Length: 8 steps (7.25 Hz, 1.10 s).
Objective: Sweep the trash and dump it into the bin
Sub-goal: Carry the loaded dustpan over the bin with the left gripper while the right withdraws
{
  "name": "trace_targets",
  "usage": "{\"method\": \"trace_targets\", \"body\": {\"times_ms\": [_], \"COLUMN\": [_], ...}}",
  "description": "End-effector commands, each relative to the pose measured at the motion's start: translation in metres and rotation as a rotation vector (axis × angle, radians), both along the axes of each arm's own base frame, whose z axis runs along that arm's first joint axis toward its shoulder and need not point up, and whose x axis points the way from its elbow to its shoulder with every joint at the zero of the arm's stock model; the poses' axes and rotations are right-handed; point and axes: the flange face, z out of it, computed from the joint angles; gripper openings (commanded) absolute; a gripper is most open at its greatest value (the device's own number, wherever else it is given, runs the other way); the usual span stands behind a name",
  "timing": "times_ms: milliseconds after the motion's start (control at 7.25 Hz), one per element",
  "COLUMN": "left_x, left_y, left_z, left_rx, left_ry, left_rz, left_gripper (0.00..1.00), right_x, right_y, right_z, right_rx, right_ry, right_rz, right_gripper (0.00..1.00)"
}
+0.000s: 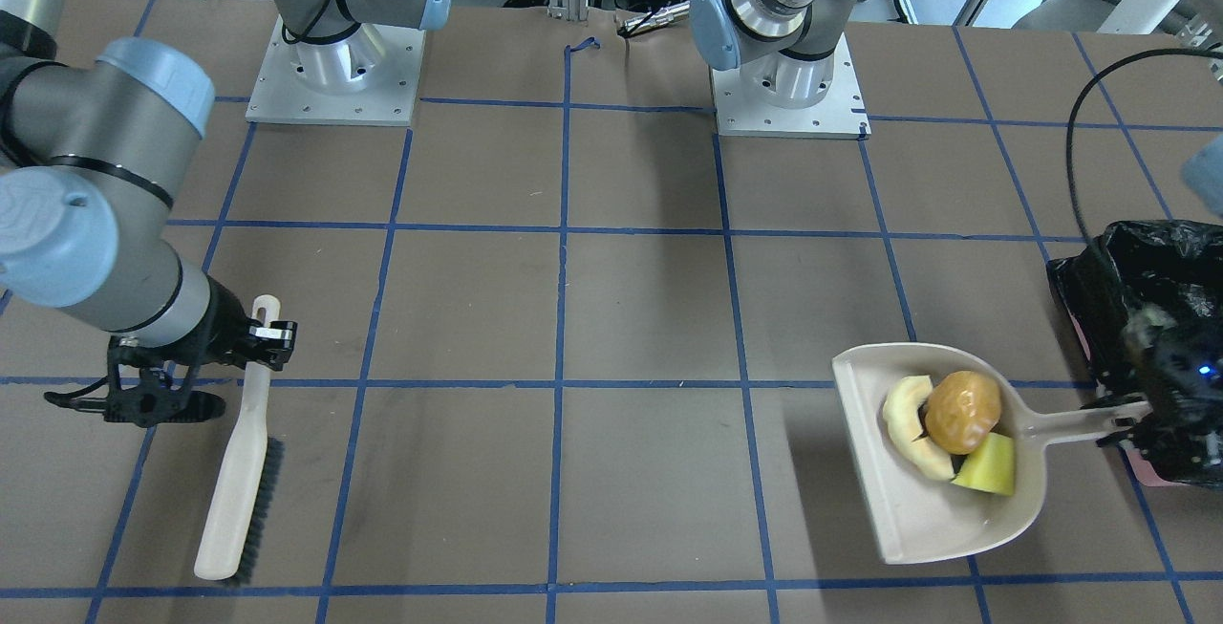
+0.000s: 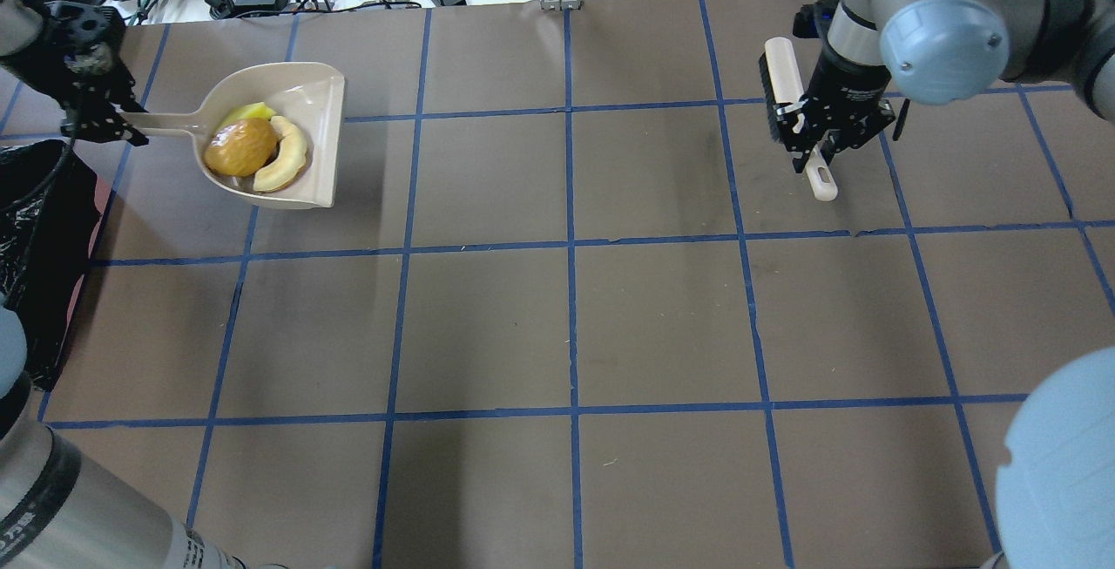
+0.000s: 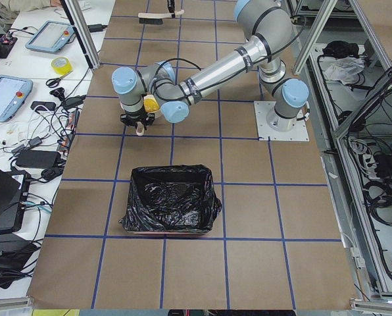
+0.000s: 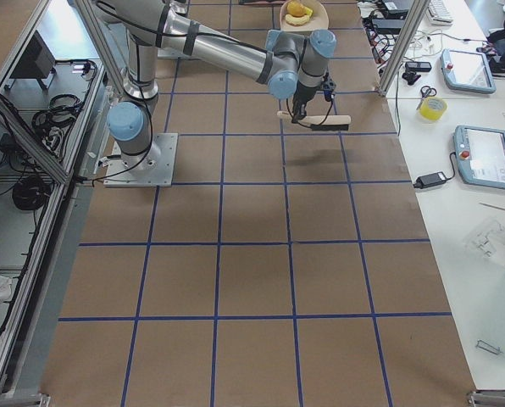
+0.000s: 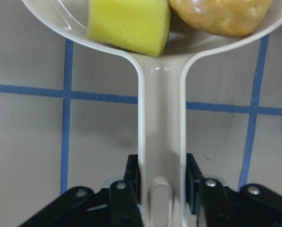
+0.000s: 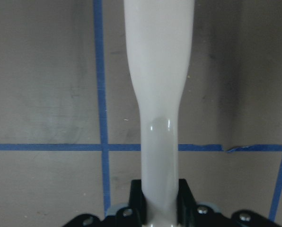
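Trash point(image 1: 961, 412) in smooth dustpan point(image 1: 908, 509), left pincer point(image 5: 162, 184) clamping it, right pincer point(image 6: 161, 198) apparently clamping brush point(image 1: 234, 485)

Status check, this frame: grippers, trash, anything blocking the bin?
Left gripper shut on dustpan handle; right gripper shut on brush handle. All three trash pieces sit in dustpan, not yet over bin. Nothing visible between dustpan and bin.
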Motion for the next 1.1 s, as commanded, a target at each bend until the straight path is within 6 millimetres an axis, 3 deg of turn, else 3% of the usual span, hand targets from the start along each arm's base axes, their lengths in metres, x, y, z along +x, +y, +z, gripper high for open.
{"method": "trace_targets", "body": {"times_ms": [0,138,276,414,690,966], "left_x": [0.118,0.17,0.209,0.238,0.281,0.293], "left_y": [0.05,0.073,0.094,0.111,0.118,0.112], "left_z": [0.065,0.09,0.118,0.134,0.137,0.14], "left_rx": [0.018,0.027,0.036,0.049,0.049,0.019], "left_ry": [0.0,-0.005,-0.055,-0.124,-0.308,-0.404], "left_rz": [-0.021,-0.01,-0.059,-0.1,-0.142,-0.181], "left_gripper": [0.0,0.0,0.0,0.0,0.0,0.0], "right_x": [-0.026,-0.03,-0.038,-0.058,-0.099,-0.113], "right_y": [-0.001,-0.004,-0.005,-0.002,0.008,0.012], "right_z": [-0.018,-0.019,-0.024,-0.028,-0.042,-0.054], "right_rx": [-0.018,-0.044,-0.034,-0.01,0.021,0.041], "right_ry": [-0.001,0.007,0.051,0.091,0.078,0.072], "right_rz": [0.012,0.015,0.011,-0.008,0.002,-0.014], "right_gripper": [0.0,0.0,0.0,0.0,0.0,0.0]}}
